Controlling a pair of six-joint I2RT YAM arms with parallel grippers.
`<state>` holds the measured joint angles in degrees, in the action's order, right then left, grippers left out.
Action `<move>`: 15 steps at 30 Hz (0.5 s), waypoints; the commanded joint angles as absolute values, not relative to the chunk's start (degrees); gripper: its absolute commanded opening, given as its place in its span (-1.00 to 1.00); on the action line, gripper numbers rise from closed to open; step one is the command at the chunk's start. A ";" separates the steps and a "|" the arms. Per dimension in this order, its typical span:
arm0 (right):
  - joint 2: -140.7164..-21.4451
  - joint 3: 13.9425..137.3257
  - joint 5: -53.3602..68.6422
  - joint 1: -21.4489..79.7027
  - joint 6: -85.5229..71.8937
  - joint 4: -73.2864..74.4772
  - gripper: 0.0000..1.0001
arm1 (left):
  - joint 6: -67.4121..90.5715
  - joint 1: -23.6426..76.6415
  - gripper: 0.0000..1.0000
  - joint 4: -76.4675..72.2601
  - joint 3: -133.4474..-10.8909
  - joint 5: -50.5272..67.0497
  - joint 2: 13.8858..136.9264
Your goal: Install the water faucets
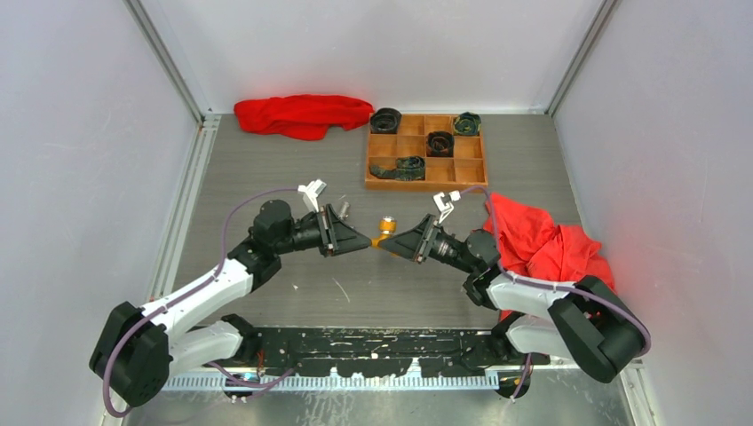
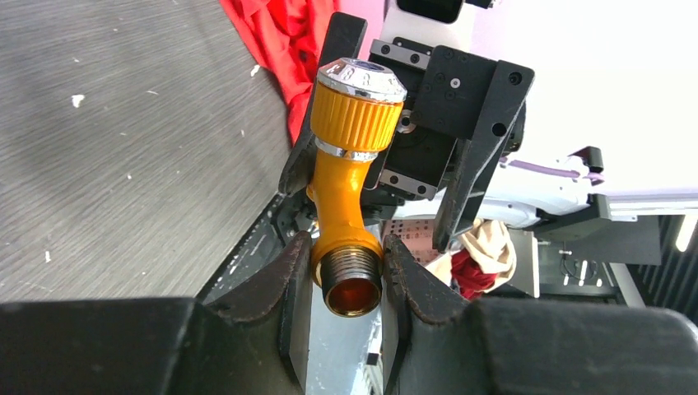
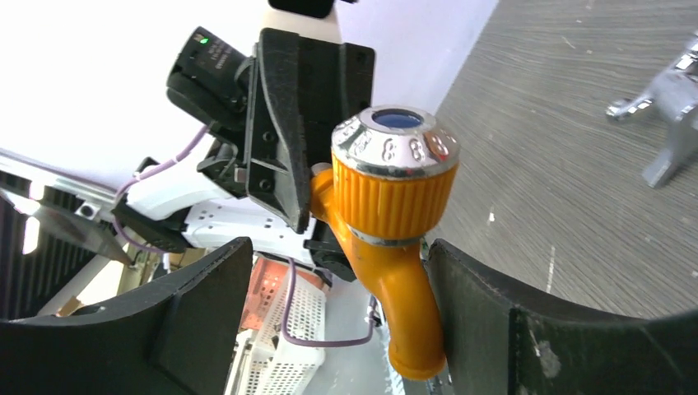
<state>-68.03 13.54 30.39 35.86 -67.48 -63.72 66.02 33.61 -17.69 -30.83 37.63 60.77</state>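
The orange-yellow faucet (image 1: pixel 384 227) hangs in the air between my two grippers, above the middle of the table. My left gripper (image 2: pixel 347 244) is shut on its brass threaded end, and its knurled knob with a chrome cap (image 2: pixel 360 99) points away toward the right arm. My right gripper (image 3: pixel 337 247) is open around the faucet's bent spout (image 3: pixel 403 304). The spout lies close against one finger (image 3: pixel 494 313), with a wide gap to the other. The silver faucet (image 1: pixel 342 210) lies on the table just behind the left gripper (image 1: pixel 364 241); it also shows in the right wrist view (image 3: pixel 671 99).
A wooden compartment tray (image 1: pixel 424 185) with dark rolled items (image 1: pixel 439 142) stands at the back right. One red cloth (image 1: pixel 302 114) lies at the back left. Another red cloth (image 1: pixel 546 244) is bunched beside the right arm. Grey walls close in both sides.
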 commanded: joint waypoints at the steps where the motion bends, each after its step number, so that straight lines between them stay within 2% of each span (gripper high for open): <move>1: -69.08 14.05 33.41 36.15 -71.35 -76.45 0.62 | 69.01 33.35 -1.00 -27.23 -30.78 39.25 60.79; 7: -72.98 14.37 34.81 36.19 -75.53 -82.51 0.05 | 69.32 33.30 -1.00 -27.75 -30.10 39.96 61.00; 11: -76.97 13.70 34.36 36.21 -78.92 -89.63 -0.23 | 69.47 33.31 -1.00 -27.85 -30.39 40.82 61.70; 12: -77.79 13.52 34.14 36.21 -79.73 -91.49 -0.37 | 69.44 33.31 -1.00 -27.48 -30.40 40.48 61.70; 14: -79.27 13.65 34.86 36.21 -80.62 -94.24 -0.87 | 68.88 33.31 -0.98 -24.96 -30.60 39.03 61.41; 15: -79.43 13.82 35.21 36.16 -80.68 -94.34 -0.97 | 67.00 33.29 -0.68 -21.65 -31.10 38.17 61.27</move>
<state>-78.35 13.17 33.36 35.88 -76.05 -81.69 71.05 33.41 -24.21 -30.41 40.38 61.43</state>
